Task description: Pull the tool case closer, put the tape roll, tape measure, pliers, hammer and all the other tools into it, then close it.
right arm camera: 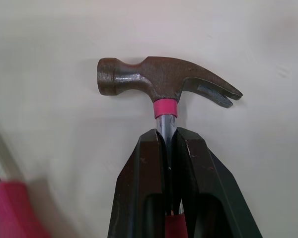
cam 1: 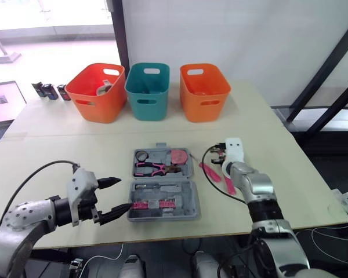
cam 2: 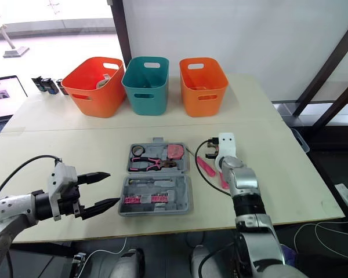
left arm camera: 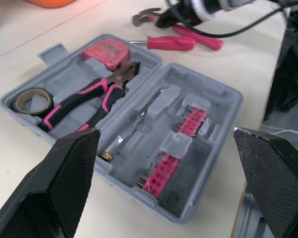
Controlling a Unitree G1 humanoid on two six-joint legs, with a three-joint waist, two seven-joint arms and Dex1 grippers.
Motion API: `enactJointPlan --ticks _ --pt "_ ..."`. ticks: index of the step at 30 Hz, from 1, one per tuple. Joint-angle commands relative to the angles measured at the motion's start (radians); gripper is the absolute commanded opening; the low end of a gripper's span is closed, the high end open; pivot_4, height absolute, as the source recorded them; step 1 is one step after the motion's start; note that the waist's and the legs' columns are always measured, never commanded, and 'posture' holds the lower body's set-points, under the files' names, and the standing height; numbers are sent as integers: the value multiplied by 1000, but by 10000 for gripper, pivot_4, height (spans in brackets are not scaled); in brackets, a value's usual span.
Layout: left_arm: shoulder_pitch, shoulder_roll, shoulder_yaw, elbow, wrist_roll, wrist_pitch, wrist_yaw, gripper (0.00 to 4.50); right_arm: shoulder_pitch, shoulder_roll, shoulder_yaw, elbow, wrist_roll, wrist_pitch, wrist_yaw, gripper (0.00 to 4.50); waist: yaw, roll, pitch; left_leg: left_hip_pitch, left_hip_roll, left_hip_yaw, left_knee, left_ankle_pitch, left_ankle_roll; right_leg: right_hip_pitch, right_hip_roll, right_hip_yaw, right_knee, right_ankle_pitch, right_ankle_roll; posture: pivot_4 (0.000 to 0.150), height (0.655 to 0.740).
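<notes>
R gripper (right arm camera: 169, 136) is clamped on the hammer (right arm camera: 164, 79) neck, just right of the tool case (cam 1: 188, 192). We should lift w/ head level, swing over the case, seat it flat. L gripper (cam 1: 123, 195) hangs agape at case's left; keep it clear.

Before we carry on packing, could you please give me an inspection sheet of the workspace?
Surface: beige table.
Job's things: case open, holding tape roll, pliers, tape measure; hammer and screwdriver to its right.
Clutter: orange bin, teal bin, second orange bin along the far edge; dark items far left.
Grippers: left tool open, left of the case; right tool shut on the hammer's neck.
Cables: left-arm cable, right-wrist cable, white floor cables.
Surroundings: screen, wall, struts.
</notes>
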Motion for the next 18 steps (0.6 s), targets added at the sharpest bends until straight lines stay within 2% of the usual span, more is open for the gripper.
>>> enactJointPlan --ticks 1,5,9,12,18 --pt "-25 0 0 2 -22 -8 -13 45000 44 -9 -27 -273 12 124 -20 203 -1 1 1 0 0 0 0 0 0 0 0 0 0 0 0 1500 7400" --pt "-37 4 -15 22 -13 -25 -43 45000 129 7 -44 -484 18 259 -33 203 -3 1 1 0 0 0 0 0 0 -3 0 0 5 0 -1 1500 7400" --pt "-44 7 -14 43 -15 -41 -73 45000 230 43 -31 -643 21 312 -34 203 -2 1 1 0 0 0 1 0 0 -5 0 0 7 -1 -1 1500 7400" --pt "-61 7 -18 60 -8 -43 -74 45000 293 56 2 -672 5 296 -31 203 -2 1 1 -1 0 0 1 0 0 -5 0 1 7 -1 -1 1500 7400" --pt "-87 3 -36 73 -6 -48 -78 45000 353 85 31 -620 -23 185 -40 203 -4 1 1 -1 0 1 1 0 0 -6 0 2 7 0 -1 1500 7400"
